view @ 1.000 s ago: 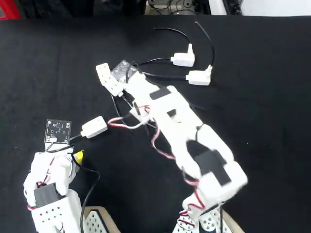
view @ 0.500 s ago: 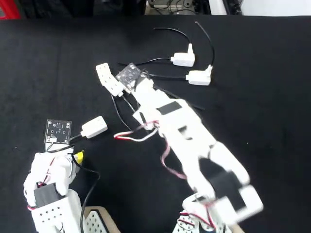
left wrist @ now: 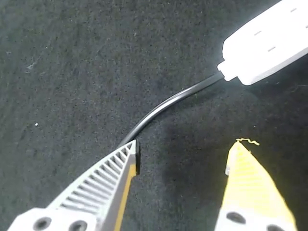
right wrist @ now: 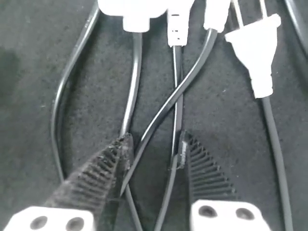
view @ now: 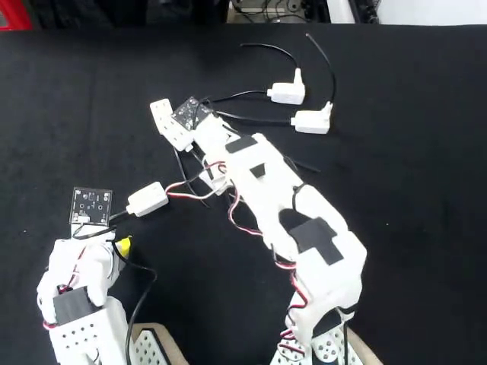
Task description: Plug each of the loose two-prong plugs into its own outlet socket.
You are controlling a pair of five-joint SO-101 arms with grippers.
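My right gripper [right wrist: 154, 142] is open and held low over several crossed black cables [right wrist: 175, 96], two of which pass between its fingers. A white two-prong plug [right wrist: 257, 48] lies loose just beyond it, off to one side, prongs pointing away. In the high view the right arm [view: 259, 175] stretches to a white outlet strip [view: 171, 124]. My left gripper [left wrist: 185, 149] is open above the black cloth, with a black cable [left wrist: 168, 103] running from its grey finger [left wrist: 118, 166] to a white outlet socket [left wrist: 269, 43]. That socket [view: 147, 199] lies near the left arm [view: 80, 281].
Two more white plug bodies [view: 287, 93] [view: 310, 120] with black leads lie at the back right of the black table [view: 411, 190]. Red and white arm wires [view: 190, 194] hang beside the near socket. The table's far right is free.
The right arm's wrist swung a little right and then back toward the outlet strip, and its elbow shifted. The left arm has stayed still.
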